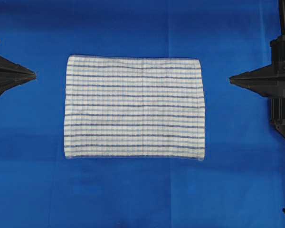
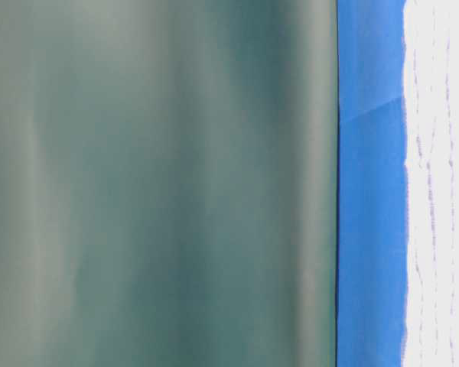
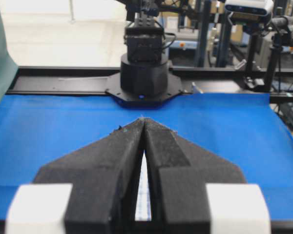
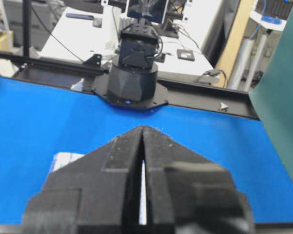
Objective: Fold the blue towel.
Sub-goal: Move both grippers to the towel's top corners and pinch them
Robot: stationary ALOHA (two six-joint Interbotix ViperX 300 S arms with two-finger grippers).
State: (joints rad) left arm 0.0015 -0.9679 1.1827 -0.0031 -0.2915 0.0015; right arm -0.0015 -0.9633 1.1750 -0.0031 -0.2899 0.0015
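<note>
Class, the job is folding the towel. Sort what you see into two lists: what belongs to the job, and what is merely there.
Belongs to the job:
towel, lying flat
left hand, shut
right hand, shut

Merely there:
blue table cover
green backdrop

Bright, even light from above in the overhead view, barely any shadows, faint crease shading on the blue table covering [image 1: 133, 199]. Table-level view totally blurred, just a grey-green smear [image 2: 161, 183], with the blue-striped white towel [image 2: 444, 183] bright at the right edge. Wrist views sharp far off, soft up close, washed out top left.
</note>
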